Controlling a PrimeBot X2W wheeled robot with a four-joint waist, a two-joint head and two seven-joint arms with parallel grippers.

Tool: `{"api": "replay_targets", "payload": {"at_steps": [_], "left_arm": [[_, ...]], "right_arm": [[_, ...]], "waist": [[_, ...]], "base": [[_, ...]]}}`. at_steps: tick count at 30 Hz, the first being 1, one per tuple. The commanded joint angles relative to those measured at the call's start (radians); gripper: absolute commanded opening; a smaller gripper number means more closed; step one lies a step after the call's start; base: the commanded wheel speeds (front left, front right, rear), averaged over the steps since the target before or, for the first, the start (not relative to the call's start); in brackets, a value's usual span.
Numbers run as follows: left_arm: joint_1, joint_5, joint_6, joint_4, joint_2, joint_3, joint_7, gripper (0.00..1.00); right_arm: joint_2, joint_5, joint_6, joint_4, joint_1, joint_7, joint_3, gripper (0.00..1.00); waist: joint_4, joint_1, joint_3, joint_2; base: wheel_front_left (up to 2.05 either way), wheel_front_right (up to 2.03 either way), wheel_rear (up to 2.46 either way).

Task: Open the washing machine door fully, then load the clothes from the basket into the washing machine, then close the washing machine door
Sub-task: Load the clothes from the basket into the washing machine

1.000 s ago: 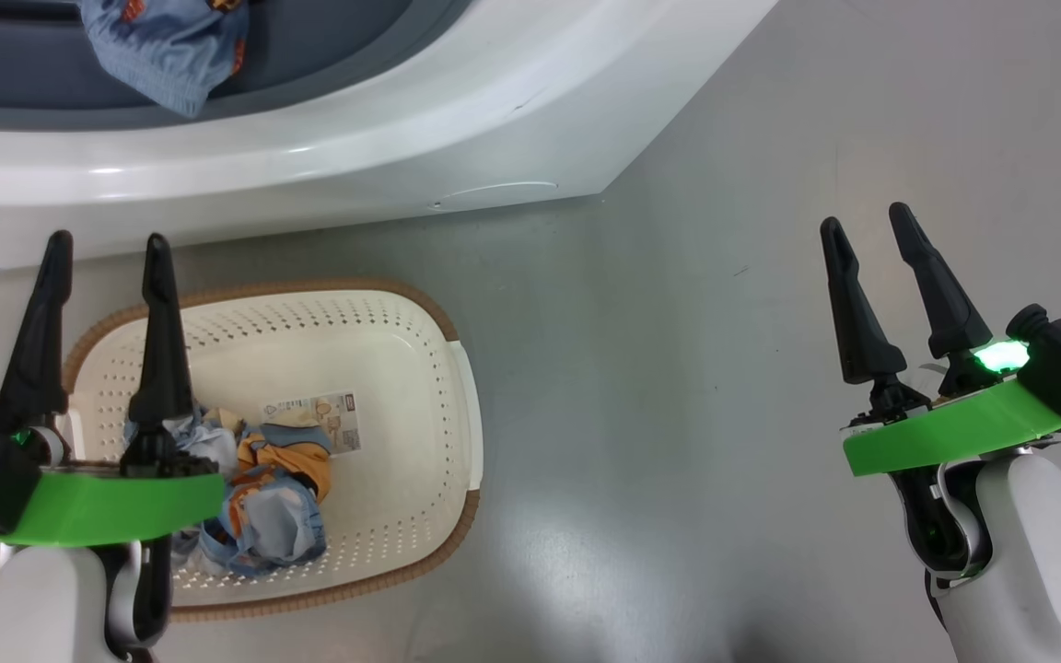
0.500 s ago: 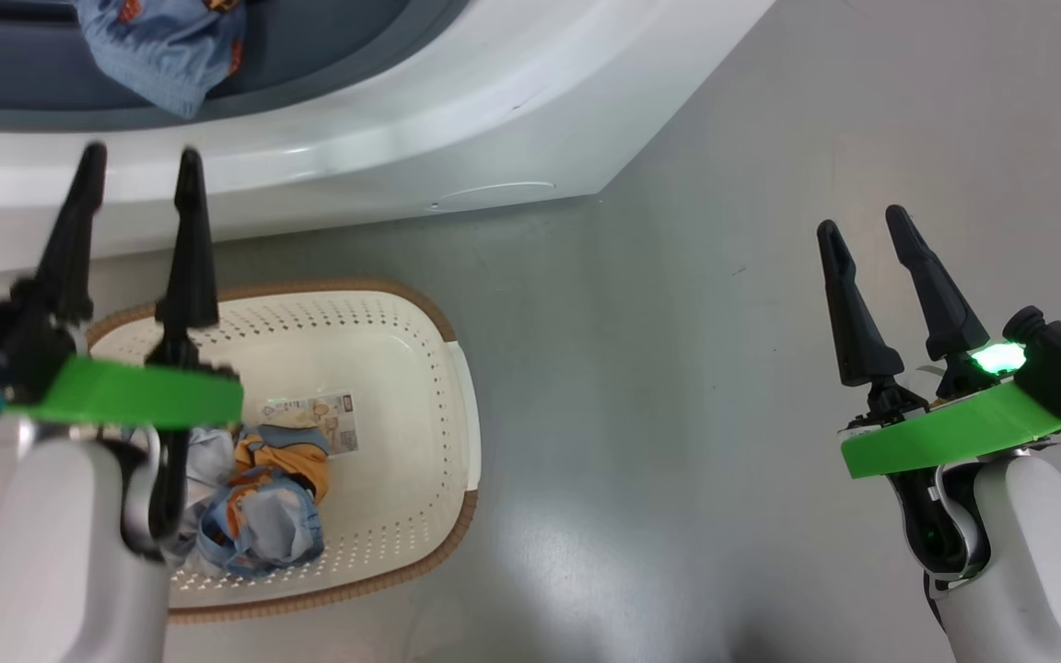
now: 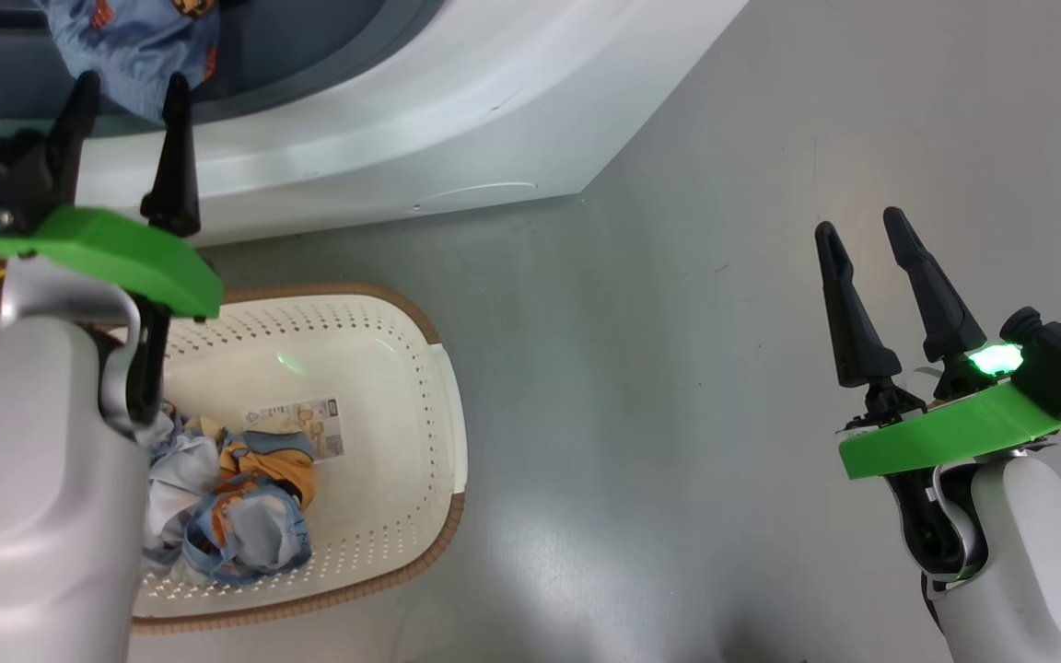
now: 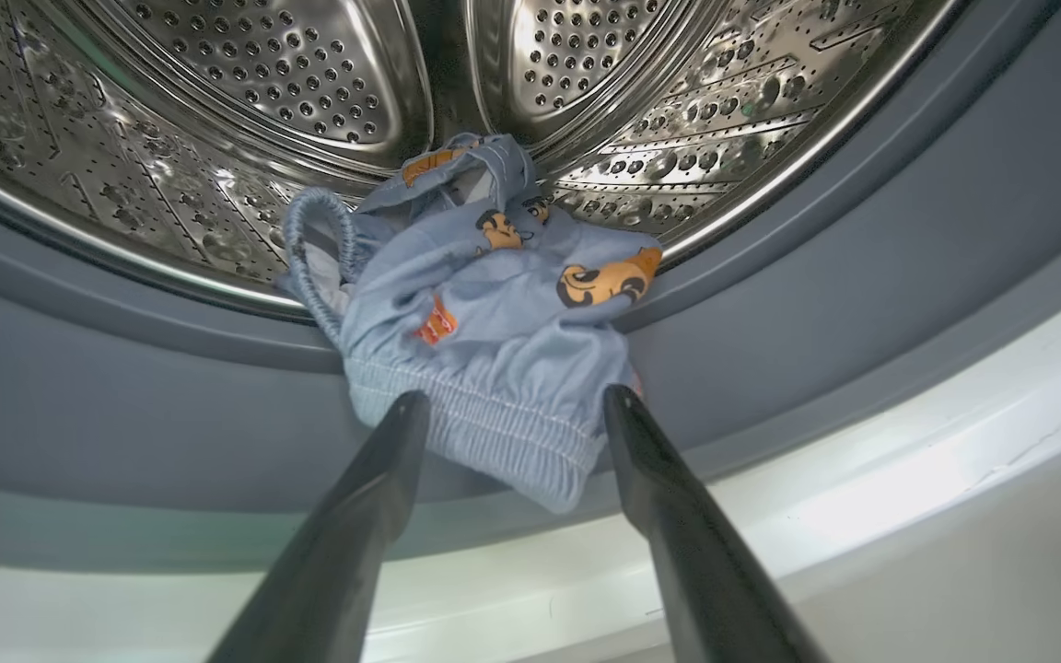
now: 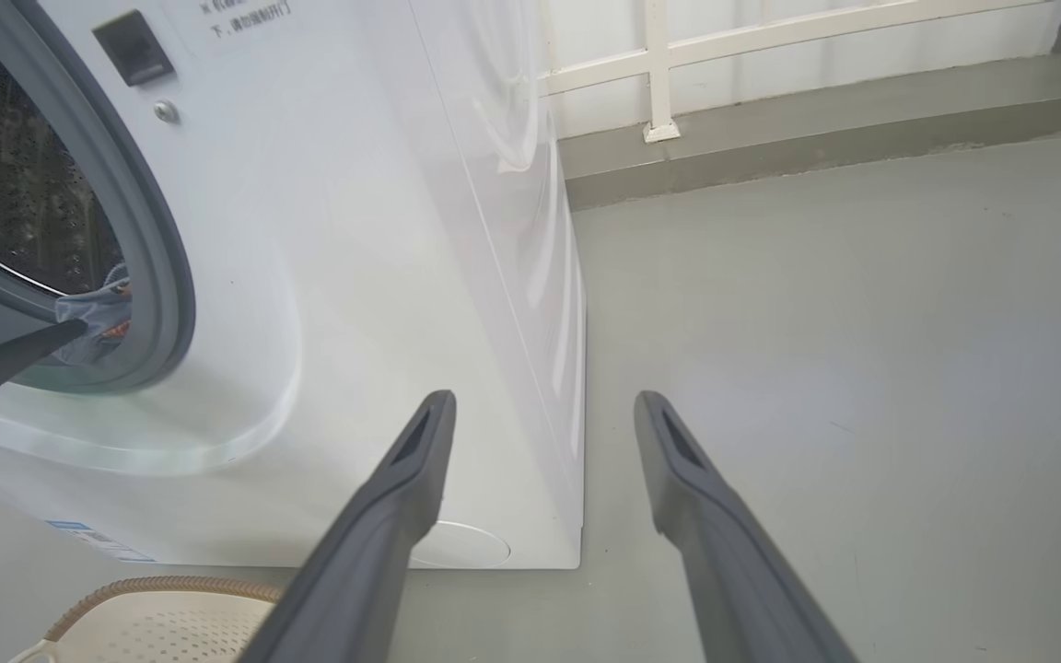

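Observation:
The washing machine point(image 3: 383, 120) stands along the top of the head view, its steel drum point(image 4: 309, 74) open; its door is out of view. One piece of the clothes point(image 4: 484, 350), light blue with orange bears, hangs over the grey gasket point(image 4: 125, 433) at the drum's lip. My left gripper point(image 4: 514, 401) is open just in front of it, a finger on each side of its elastic hem, holding nothing. More clothes point(image 3: 236, 516) lie bundled in the basket point(image 3: 443, 368) on the floor below. My right gripper point(image 3: 862, 230) hangs open and empty over bare floor, right of the machine.
The grey floor point(image 3: 659, 414) runs right of the basket and the machine. A round flap point(image 5: 461, 543) sits low on the machine's front corner. A white railing point(image 5: 659, 74) on a raised kerb runs behind. A paper label point(image 3: 300, 428) lies in the basket.
My left arm has moved from above the basket to the machine's opening, fingers still open. The head camera shifted slightly. The right arm has barely moved.

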Motion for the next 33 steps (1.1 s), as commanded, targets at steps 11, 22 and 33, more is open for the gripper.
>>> {"api": "replay_targets", "payload": {"at_steps": [11,22,33], "left_arm": [[-0.12,0.005,-0.002,0.134,0.041,-0.001,0.027,0.0],[-0.185,0.004,-0.002,0.156,0.043,-0.019,0.02,0.0],[-0.17,-0.009,0.001,0.139,0.05,-0.03,0.032,0.0]], "right_arm": [[0.004,-0.001,0.002,-0.021,0.033,-0.005,0.017,1.0],[0.003,0.002,0.002,-0.015,0.034,-0.005,0.028,1.0],[0.005,0.006,0.002,-0.011,0.043,-0.005,0.022,1.0]], "waist": [[0.0,0.0,-0.003,0.0],[-0.007,0.0,-0.013,0.0],[-0.013,0.0,-0.019,0.0]], "base": [[0.0,0.0,0.0],[0.0,0.0,0.0],[0.0,0.0,0.0]]}}
